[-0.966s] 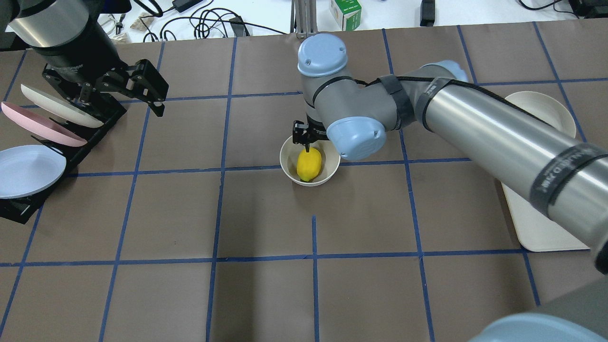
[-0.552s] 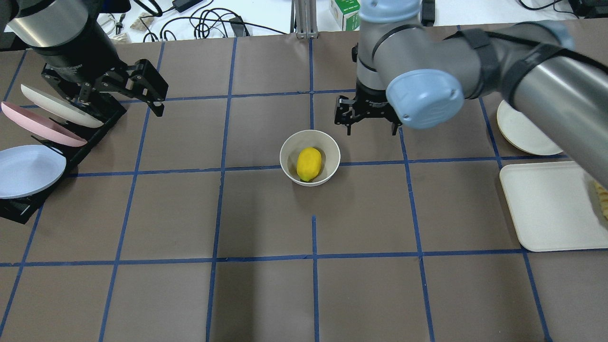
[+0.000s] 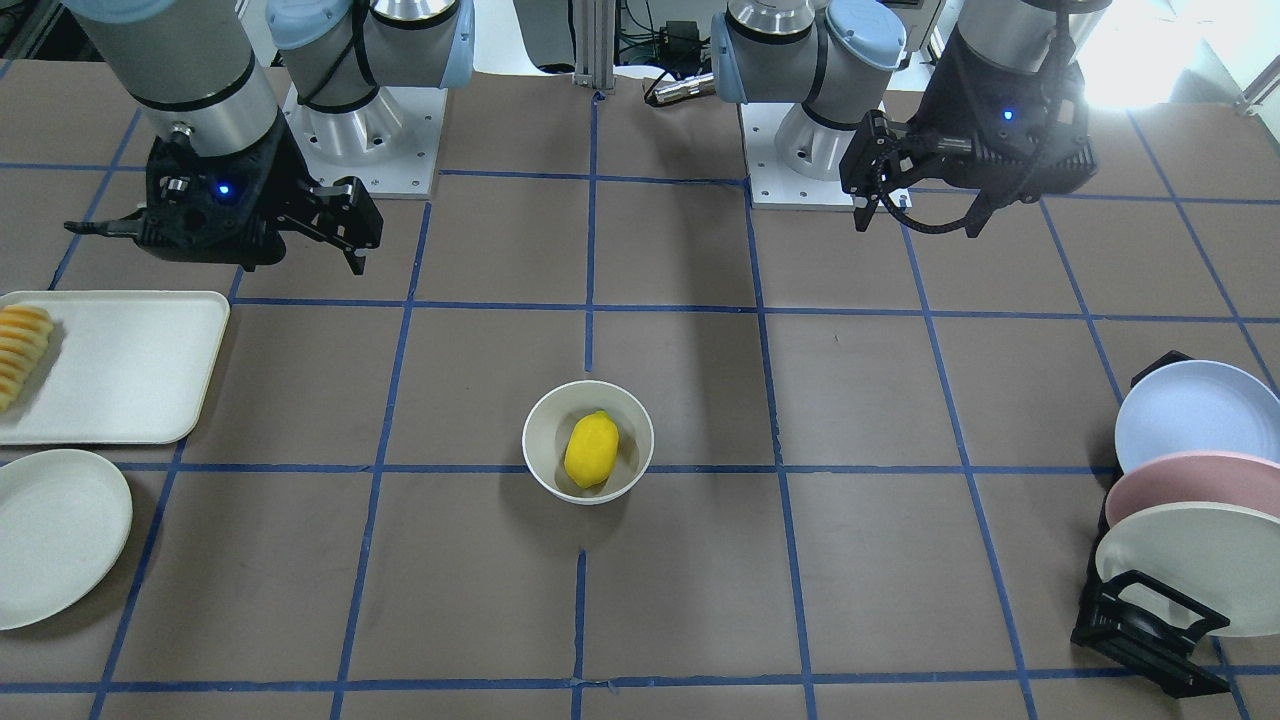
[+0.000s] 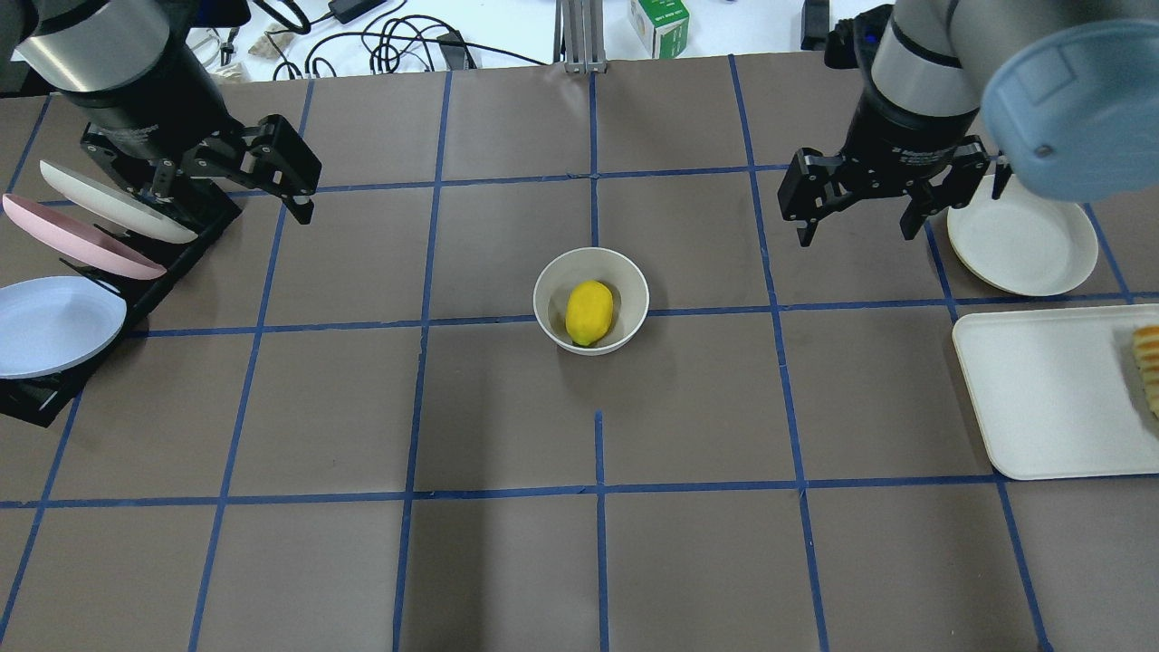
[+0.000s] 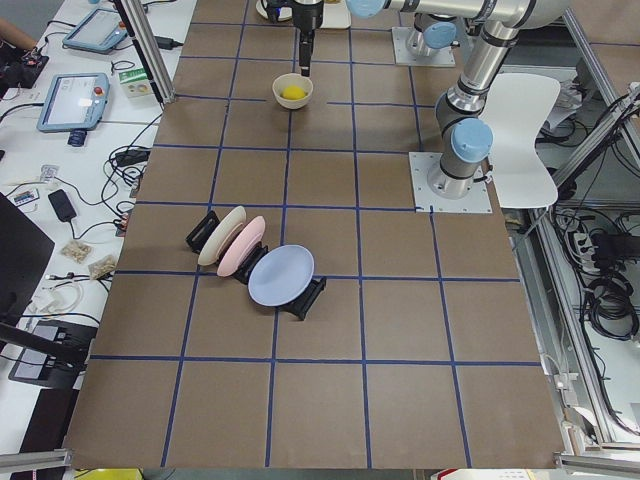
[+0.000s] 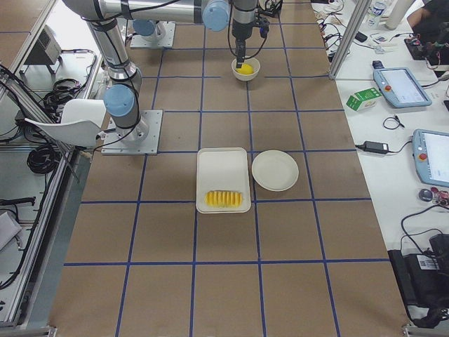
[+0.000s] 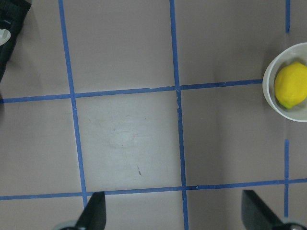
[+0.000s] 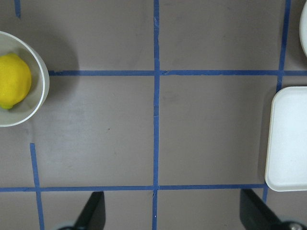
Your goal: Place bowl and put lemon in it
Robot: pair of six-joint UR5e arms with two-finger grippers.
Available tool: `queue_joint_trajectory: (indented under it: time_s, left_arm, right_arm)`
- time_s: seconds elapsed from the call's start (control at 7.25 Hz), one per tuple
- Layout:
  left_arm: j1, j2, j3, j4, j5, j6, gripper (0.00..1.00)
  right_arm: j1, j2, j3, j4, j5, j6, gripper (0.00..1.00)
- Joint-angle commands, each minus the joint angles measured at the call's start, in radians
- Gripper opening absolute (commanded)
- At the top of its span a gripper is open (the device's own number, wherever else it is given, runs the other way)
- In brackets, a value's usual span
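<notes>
The off-white bowl (image 4: 546, 292) stands on the table's middle, and the yellow lemon (image 4: 589, 312) lies inside it. Both also show in the front view, bowl (image 3: 535, 440) and lemon (image 3: 590, 450). My right gripper (image 4: 856, 237) is open and empty, hovering well to the right of the bowl and apart from it. My left gripper (image 4: 231, 195) is open and empty at the far left, high beside the plate rack. The right wrist view shows the bowl (image 8: 43, 76) and lemon (image 8: 13, 80) at its left edge. The left wrist view shows the bowl (image 7: 268, 96) and lemon (image 7: 290, 85) at its right edge.
A black rack (image 4: 186, 244) with upright white, pink and blue plates stands at the left edge. A flat white plate (image 4: 1019, 240) and a white tray (image 4: 1041, 389) with ridged yellow-orange slices (image 4: 1148, 362) lie at the right.
My right arm has drawn back from over the bowl to the right, gripper open. The lemon stays in the bowl. The left arm has not moved.
</notes>
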Motion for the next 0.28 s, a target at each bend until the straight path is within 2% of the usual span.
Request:
queue_joint_trajectory:
  time_s: [0.0,0.14]
  left_arm:
    - [0.000,0.000,-0.003,0.000,-0.002,0.000,1.00]
    - [0.000,0.000,-0.003,0.000,-0.002,-0.002,1.00]
  right_arm:
    - [-0.012,-0.034,-0.008,0.027,0.003,-0.025,1.00]
    - [-0.010,-0.035,-0.006,0.027,0.003,-0.018,1.00]
